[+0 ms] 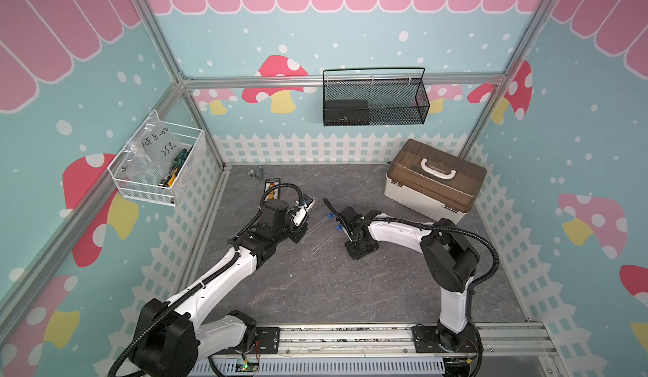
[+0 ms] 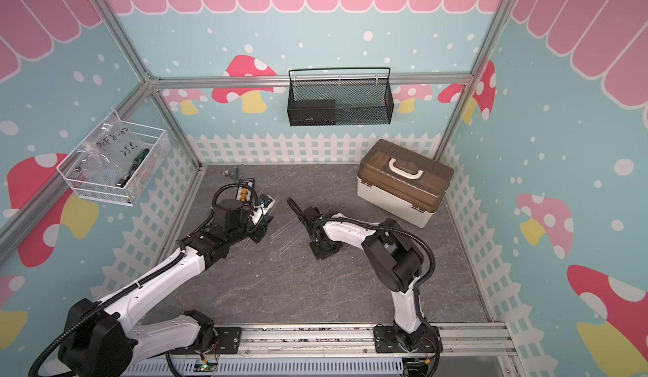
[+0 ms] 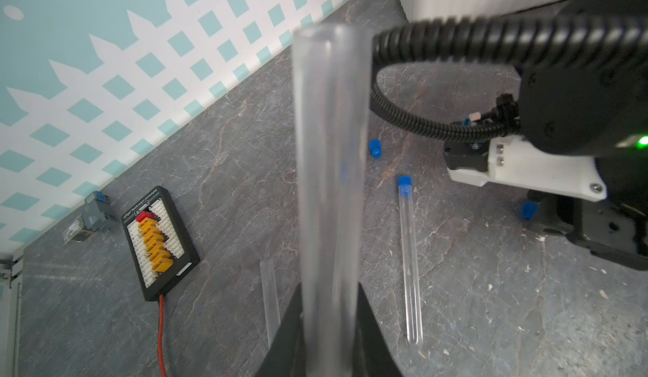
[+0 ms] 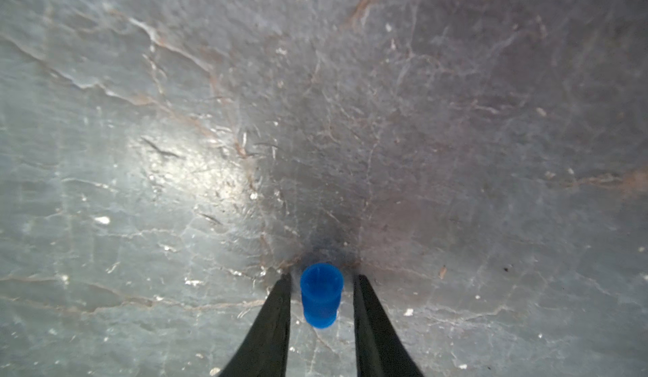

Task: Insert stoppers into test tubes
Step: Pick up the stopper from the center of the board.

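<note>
Left pincer [image 3: 329,289] gripped a clear test tube [image 3: 331,147]; right pincer [image 4: 322,277] stood open astride a blue stopper [image 4: 321,300]. Grey marbled worktop [image 1: 350,287] lay within mushroom-patterned walls [image 1: 350,42].

I'm looking into a robot test cell here, not a real room: aluminium frame [image 1: 463,78] boxing it in, cartoon mushroom wallpaper [image 1: 280,66] printed on the panels. Along the lower edge, two arms [image 1: 217,280] bolted to a mounting rail [image 1: 350,338]. Grey stone-look bench [image 1: 315,287], wire basket [image 1: 140,189] hung at left, toolbox [image 1: 434,182] at right — and a test tube [image 3: 409,263] lying loose.
</note>
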Available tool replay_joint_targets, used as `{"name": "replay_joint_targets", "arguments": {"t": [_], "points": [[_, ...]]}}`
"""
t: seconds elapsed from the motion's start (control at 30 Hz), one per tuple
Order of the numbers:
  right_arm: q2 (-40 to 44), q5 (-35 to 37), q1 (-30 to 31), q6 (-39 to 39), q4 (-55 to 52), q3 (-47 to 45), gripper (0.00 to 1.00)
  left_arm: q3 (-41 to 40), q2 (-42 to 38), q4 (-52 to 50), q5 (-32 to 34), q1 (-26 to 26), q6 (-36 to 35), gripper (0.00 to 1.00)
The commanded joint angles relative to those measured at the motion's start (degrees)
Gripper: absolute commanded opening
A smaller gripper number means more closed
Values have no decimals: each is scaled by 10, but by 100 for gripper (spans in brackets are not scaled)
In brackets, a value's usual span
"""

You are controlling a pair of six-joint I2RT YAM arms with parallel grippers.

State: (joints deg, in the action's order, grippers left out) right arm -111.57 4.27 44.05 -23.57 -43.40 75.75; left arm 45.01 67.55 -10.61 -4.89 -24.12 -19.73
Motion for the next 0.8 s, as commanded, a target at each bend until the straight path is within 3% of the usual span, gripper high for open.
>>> {"name": "replay_joint_targets", "arguments": {"t": [0.0, 0.47, 0.6, 0.77], "points": [[-15, 9, 4, 4, -10, 17, 27, -5, -9, 10, 1, 2, -2, 0], [17, 4, 5, -34, -18, 5, 13, -11, -20, 12, 7, 2, -10, 0], [68, 1, 11, -111, 2, -27, 10, -12, -24, 13, 11, 2, -10, 0], [132, 17, 20, -305, 54, -89, 6, -17, -29, 23, 26, 2, -9, 0]]}}
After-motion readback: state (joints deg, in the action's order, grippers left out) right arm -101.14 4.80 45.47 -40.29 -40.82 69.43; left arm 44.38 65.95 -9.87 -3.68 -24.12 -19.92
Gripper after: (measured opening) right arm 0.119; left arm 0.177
